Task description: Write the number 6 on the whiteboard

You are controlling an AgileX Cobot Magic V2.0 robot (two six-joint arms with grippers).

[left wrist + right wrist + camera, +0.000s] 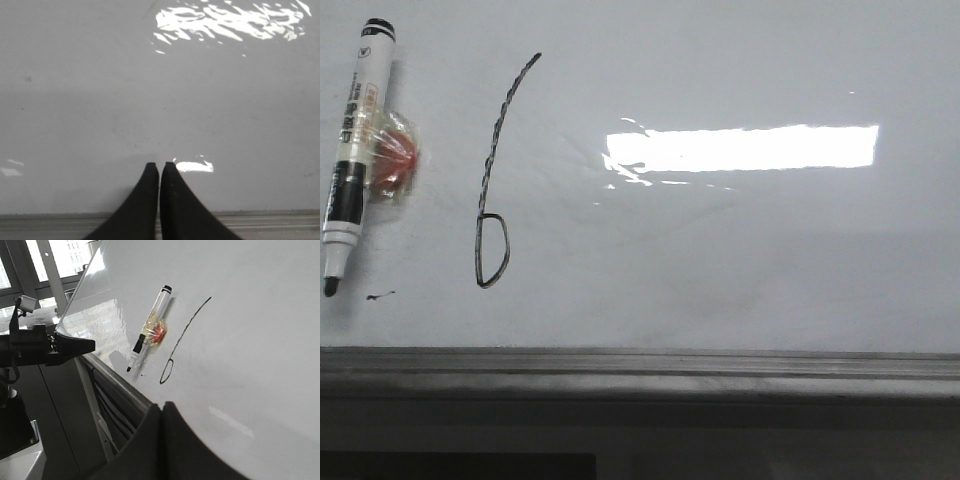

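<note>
The whiteboard [740,260] fills the front view. On its left part stands the number 6 [496,135], a thin black slanted stem with a small closed loop at the bottom. The right wrist view shows the number 6 [186,330] too. A black-and-white marker [350,150] hangs uncapped on the board to the left of it, tip down, with no gripper on it. My left gripper [159,165] is shut and empty, facing bare whiteboard [100,100]. My right gripper [161,405] is shut and empty, well away from the marker [150,330]. No gripper shows in the front view.
A red lump in clear wrap [392,158] sits beside the marker's body. A tiny black smudge [380,296] lies just to the right of the marker tip. A grey metal ledge [640,365] runs along the board's lower edge. The left gripper [92,344] reaches toward the board's edge.
</note>
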